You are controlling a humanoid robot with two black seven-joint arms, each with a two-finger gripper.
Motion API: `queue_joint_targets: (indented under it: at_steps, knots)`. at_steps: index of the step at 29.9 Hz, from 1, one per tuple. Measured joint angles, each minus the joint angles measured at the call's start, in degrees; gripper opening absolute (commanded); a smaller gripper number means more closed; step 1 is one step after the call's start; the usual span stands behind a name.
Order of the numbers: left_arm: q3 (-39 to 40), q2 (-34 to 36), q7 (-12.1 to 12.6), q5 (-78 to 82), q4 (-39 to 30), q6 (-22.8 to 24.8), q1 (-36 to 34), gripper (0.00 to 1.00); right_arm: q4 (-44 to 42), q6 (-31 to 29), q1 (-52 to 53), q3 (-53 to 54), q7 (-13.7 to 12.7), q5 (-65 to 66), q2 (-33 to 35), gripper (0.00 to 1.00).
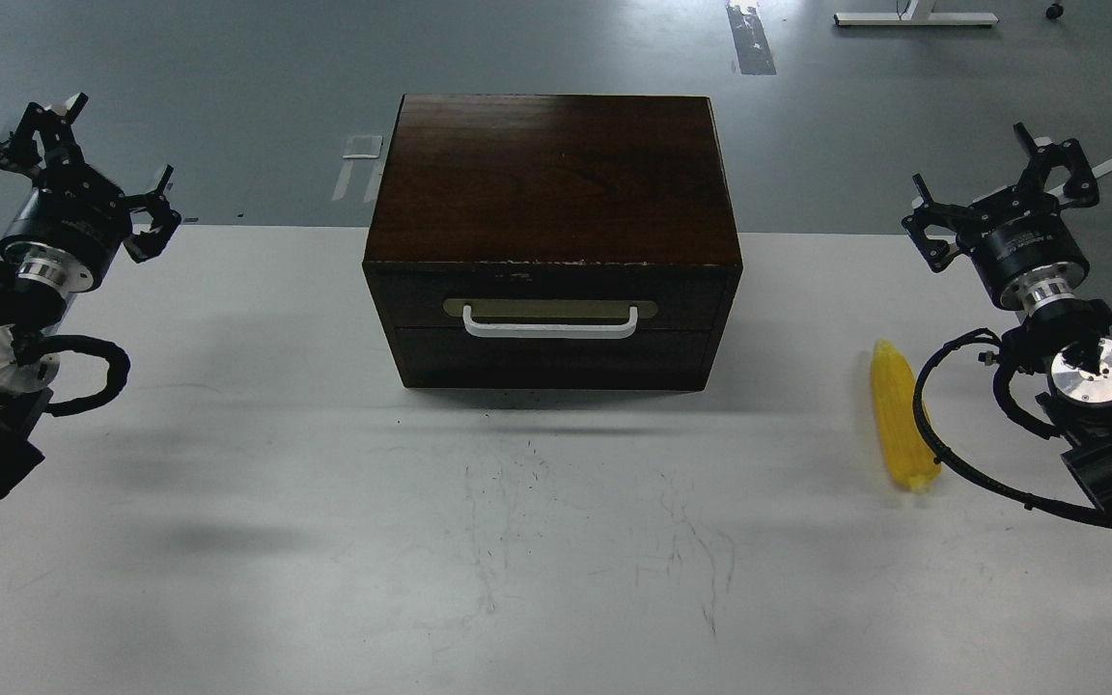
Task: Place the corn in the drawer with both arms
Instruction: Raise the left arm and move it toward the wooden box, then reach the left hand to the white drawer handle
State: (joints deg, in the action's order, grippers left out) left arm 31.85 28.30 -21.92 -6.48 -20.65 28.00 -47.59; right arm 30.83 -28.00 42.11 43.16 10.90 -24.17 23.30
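The dark brown wooden box (pixel 553 183) stands at the back middle of the white table (pixel 324 541). Its drawer (pixel 550 307) is closed, with a white bar handle (pixel 550 328) on a brass-coloured plate. The yellow corn (pixel 900 417) lies on the table to the right of the box, partly behind a black cable. My left gripper (pixel 83 174) is open and empty at the far left, well away from the box. My right gripper (pixel 1000 188) is open and empty at the far right, above and behind the corn.
Grey floor lies beyond the table's back edge, with tape marks (pixel 359 147) and white furniture legs (pixel 913 16) at the top right. A black cable (pixel 942 454) from my right arm loops over the table beside the corn.
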Motion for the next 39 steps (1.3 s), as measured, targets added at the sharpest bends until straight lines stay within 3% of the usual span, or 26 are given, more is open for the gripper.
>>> queue_joint_targets:
  at_steps: [7, 11, 14, 19, 29, 36, 39]
  knots:
    - [-0.1, 3.3, 0.1, 2.4, -1.3, 0.0, -4.4, 0.98, -0.1, 0.0, 0.0, 0.0, 0.0, 0.0, 0.3, 1.0]
    - [-0.9, 3.5, 0.0, 7.3, -2.1, 0.0, -9.0, 0.89, -0.1, 0.0, 0.0, 0.0, 0.0, 0.0, 0.7, 1.0]
    - [-1.4, 3.9, -0.3, 14.8, -4.7, 0.0, -14.1, 0.89, -0.1, 0.0, 0.0, 0.0, 0.3, 0.0, 1.6, 1.0]
    - [-1.5, 4.8, -0.4, 26.1, -12.4, 0.0, -19.9, 0.89, -1.8, 0.0, 0.3, 0.1, 1.0, 0.0, 3.3, 1.0]
    - [-1.6, 1.5, -0.8, 59.1, -35.4, 0.0, -24.3, 0.89, -2.4, 0.0, 0.4, 0.4, 1.1, 0.0, 5.5, 1.0]
    - [-3.0, -1.6, -5.4, 80.8, -43.4, 0.0, -23.9, 0.88, -2.6, 0.0, 0.3, 0.5, 1.3, 0.0, 6.3, 1.0]
    - [-5.3, -1.8, -6.0, 91.8, -46.5, 0.0, -24.1, 0.88, -2.7, 0.0, 0.3, 0.5, 1.5, 0.0, 6.9, 1.0]
